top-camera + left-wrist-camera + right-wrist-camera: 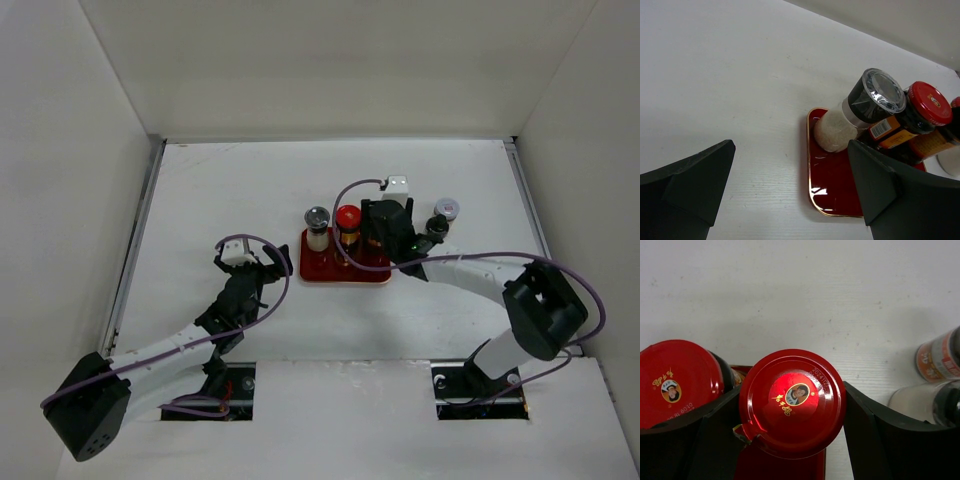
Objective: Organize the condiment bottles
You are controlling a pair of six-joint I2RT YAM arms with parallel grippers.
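Black-fingered, clamping the red-capped dark brown bottle (792, 400) in the right gripper (791, 430) for seating at its twin's (347, 217) 3 o'clock, with the left gripper (791, 150) splayed.

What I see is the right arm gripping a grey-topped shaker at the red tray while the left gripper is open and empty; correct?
Not quite: the right wrist view shows the right gripper shut on a red-capped dark bottle, not a shaker. It is at the red tray, and the left gripper is open and empty.
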